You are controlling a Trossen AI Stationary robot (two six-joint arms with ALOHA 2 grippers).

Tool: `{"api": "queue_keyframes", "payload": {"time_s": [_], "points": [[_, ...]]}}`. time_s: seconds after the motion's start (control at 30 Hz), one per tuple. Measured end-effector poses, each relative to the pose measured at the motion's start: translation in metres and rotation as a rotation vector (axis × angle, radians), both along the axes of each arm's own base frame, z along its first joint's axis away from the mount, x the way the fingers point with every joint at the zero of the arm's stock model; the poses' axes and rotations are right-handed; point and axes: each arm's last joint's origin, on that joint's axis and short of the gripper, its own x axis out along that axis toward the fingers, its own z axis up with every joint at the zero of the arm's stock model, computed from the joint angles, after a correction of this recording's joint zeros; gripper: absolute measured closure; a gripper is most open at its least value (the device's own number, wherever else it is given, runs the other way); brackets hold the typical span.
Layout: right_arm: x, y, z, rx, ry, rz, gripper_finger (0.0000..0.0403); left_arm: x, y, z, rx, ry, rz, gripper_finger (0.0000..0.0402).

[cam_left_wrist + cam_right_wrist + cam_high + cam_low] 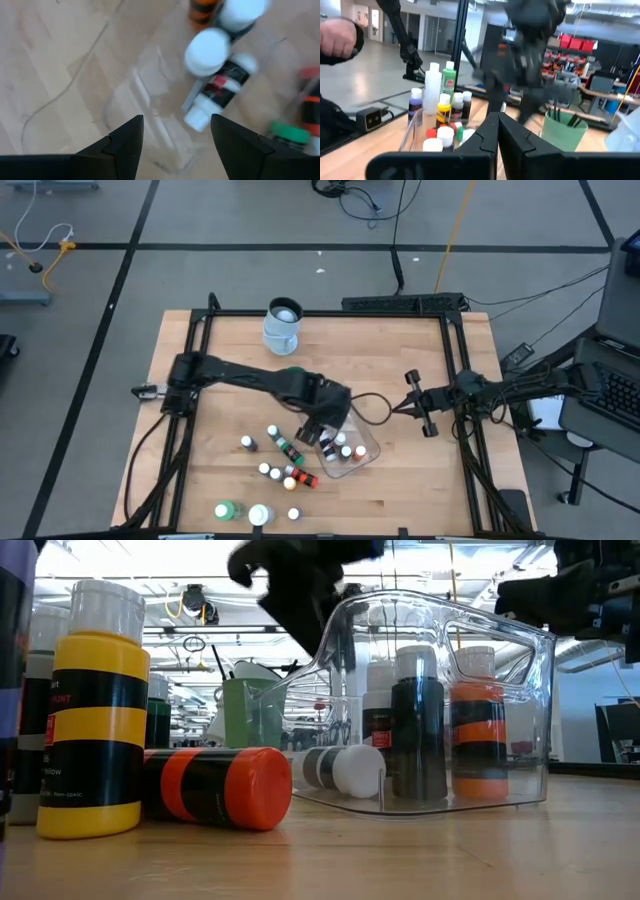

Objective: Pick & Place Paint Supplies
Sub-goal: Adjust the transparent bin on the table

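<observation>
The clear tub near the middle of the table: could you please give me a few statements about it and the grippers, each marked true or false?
1. The clear tub already holds several paint bottles. True.
2. The left gripper is shut on a bottle. False: its fingers are apart, empty, above the tub.
3. The right gripper is shut and empty. True.
4. The orange-capped bottle stands upright inside the tub. False: it lies on its side on the table outside it.
</observation>
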Motion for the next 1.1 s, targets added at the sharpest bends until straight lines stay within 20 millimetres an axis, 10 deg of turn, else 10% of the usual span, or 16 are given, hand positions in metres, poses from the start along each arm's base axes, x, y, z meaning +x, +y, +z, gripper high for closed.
{"api": "queue_keyframes", "payload": {"time_s": [0.33, 1.1], "points": [[0.001, 0.000, -0.001, -0.001, 0.011, 0.001, 0.0399, 0.017, 0.018, -0.043, 0.042, 0.167, -0.115, 0.0167], [0.001, 0.000, -0.001, -0.003, 0.009, 0.001, 0.0399, 0.013, 0.005, -0.044, -0.002, 0.205, -0.134, 0.0167]]}}
